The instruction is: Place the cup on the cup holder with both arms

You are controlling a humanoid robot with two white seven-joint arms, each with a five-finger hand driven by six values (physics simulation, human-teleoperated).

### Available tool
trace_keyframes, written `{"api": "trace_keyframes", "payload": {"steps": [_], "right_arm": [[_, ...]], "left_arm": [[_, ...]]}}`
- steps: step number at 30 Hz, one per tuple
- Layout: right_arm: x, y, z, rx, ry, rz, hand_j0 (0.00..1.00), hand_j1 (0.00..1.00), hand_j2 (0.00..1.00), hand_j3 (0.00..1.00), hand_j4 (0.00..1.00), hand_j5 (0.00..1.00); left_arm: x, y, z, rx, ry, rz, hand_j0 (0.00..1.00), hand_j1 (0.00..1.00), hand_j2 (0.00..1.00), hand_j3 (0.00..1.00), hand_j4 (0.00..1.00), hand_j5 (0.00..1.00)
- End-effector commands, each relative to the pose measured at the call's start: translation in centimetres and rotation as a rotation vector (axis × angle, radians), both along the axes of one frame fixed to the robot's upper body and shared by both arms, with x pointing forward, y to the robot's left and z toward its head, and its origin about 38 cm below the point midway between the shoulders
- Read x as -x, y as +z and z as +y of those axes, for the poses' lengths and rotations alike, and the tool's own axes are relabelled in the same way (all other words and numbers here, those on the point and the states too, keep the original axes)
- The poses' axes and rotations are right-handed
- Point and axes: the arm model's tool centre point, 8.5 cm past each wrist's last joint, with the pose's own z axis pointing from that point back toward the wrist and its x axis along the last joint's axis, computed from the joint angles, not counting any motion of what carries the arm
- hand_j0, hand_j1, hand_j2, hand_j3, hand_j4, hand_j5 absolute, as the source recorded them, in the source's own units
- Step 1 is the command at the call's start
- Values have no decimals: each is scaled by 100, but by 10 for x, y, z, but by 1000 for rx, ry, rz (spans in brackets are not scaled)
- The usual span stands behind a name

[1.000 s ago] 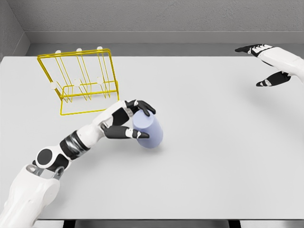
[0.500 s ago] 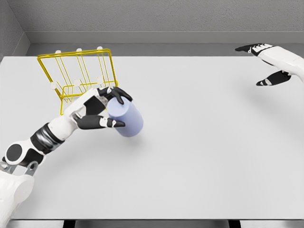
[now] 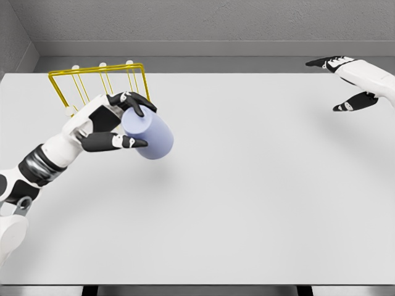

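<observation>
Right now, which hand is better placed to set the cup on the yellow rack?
Left. The left hand already grips the pale blue cylindrical cup beside the yellow wire cup holder; the right hand hangs open at the far edge.

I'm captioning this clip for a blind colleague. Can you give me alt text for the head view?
The robot's left hand holds a tilted pale blue cup above a white table, just in front of a yellow wire cup holder at the far left. The right hand hovers open at the far right edge.
</observation>
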Motion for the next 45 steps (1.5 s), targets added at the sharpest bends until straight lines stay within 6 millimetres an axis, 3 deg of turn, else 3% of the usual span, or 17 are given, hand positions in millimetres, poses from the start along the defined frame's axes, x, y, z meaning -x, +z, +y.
{"api": "trace_keyframes", "payload": {"steps": [1, 18, 24, 45], "right_arm": [[0, 1, -1, -6, -3, -1, 100, 100, 100, 100, 100, 100], [0, 0, -1, -6, -3, 0, 100, 100, 100, 100, 100, 100], [0, 0, -1, -6, -3, 0, 100, 100, 100, 100, 100, 100], [0, -1, 1, -9, -1, 4, 100, 100, 100, 100, 100, 100]], "left_arm": [[0, 1, 1, 3, -1, 0, 41, 41, 41, 41, 41, 41], [-20, 34, 2, 1, -1, -55, 40, 40, 40, 40, 40, 40], [-25, 49, 26, -25, 43, -68, 39, 39, 39, 39, 39, 39], [-48, 64, 49, -38, 113, -79, 38, 38, 38, 38, 38, 38]]}}
